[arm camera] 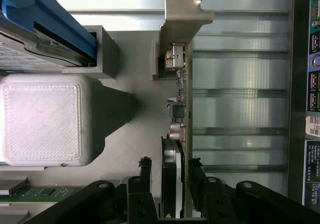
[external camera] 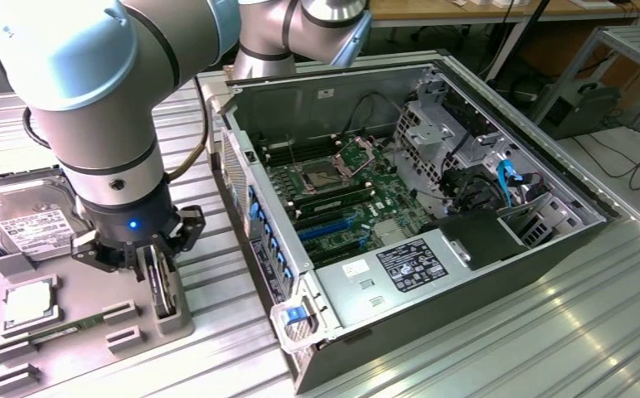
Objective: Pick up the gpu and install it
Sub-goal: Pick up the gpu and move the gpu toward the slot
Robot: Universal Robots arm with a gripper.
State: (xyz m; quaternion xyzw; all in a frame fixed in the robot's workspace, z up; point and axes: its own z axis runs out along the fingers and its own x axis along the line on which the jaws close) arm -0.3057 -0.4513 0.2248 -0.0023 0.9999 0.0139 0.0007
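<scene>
Lower left in the exterior view, the tool (external camera: 148, 267) grips the upright gpu (external camera: 164, 290); lifting it askew could tilt and jam it in its holder (external camera: 178, 328).

A robotics lab or workshop: an industrial robot arm (external camera: 88, 99) works over a ribbed metal bench (external camera: 585, 332) with an opened computer case (external camera: 298, 108) on it, and cables (external camera: 618, 162) trail over the floor.

The tally stands at one robot arm (external camera: 88, 99), one pincer (external camera: 154, 265), one gpu (arm camera: 180, 109), one hard drive (external camera: 27, 220), one memory stick (external camera: 60, 332), one processor chip (external camera: 31, 303), one grey tray (external camera: 82, 286) and one open computer case (external camera: 464, 332).
</scene>
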